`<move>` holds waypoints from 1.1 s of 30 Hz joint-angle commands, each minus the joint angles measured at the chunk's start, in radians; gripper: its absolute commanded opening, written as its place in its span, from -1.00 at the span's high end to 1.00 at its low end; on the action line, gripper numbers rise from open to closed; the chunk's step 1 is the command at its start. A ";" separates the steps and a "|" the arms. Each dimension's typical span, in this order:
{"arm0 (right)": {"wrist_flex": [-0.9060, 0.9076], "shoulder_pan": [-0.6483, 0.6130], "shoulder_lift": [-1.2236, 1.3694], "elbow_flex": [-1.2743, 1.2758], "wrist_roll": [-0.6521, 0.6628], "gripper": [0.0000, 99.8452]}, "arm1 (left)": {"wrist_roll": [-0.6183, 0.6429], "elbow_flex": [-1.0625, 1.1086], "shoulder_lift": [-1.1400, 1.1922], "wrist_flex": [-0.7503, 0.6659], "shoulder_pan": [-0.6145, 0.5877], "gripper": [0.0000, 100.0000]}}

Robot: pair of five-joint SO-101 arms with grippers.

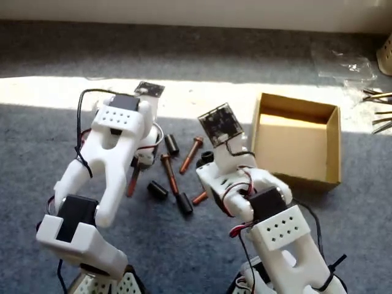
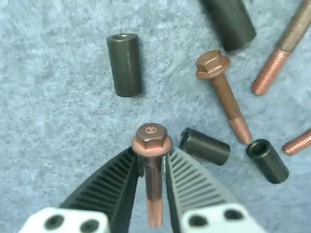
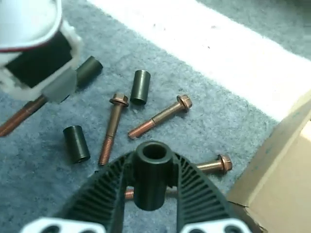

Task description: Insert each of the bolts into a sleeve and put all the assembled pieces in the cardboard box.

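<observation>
Clenched on a copper bolt (image 1: 131, 182), the left gripper (image 1: 134, 179) hangs low over the carpeted surface (image 1: 275, 239) in the high view. I cannot tell whether the bolt touches down. At its three o'clock the right gripper (image 1: 207, 160) is grasping a black sleeve (image 1: 207, 157). Loose bolts (image 1: 191, 154) and loose sleeves (image 1: 157, 189) lie scattered between the two. The cardboard box (image 1: 334, 147) stands at about two o'clock from the right gripper, with nothing in it that I can see.

On the left wrist view, the fingers (image 2: 121, 179) pinch the shank just under the hex head. The head is on the camera's side and the threaded end sticks out free on the far side.

On the right wrist view, the pads (image 3: 194, 189) hold the sleeve by its sides, with its bore open toward the camera. One spare bolt (image 3: 214, 165) lies just beyond it, near the box.

My worry is the mating. With the threaded end free, I judge the thread can enter the bore without a regrasp. A round shank in a narrow pinch may swivel under any push. If the axes are off, the thread could catch the sleeve's rim and shove the sleeve through the pads. The arms are close, so they could knock each other or scatter the loose parts.
</observation>
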 commanded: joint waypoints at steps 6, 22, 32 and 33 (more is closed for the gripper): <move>-0.028 -0.031 -0.266 -0.031 0.009 0.95 | -0.032 -0.320 -0.018 0.226 -0.031 0.99; -0.214 -0.033 -0.526 0.251 0.003 0.95 | -0.032 -0.438 -0.424 0.253 0.010 0.99; -0.455 -0.033 -0.526 0.453 -0.101 0.95 | -0.028 -0.039 -0.602 0.012 0.012 0.99; -0.458 -0.033 -0.526 0.458 -0.110 0.95 | -0.028 0.007 -0.638 -0.032 0.012 0.99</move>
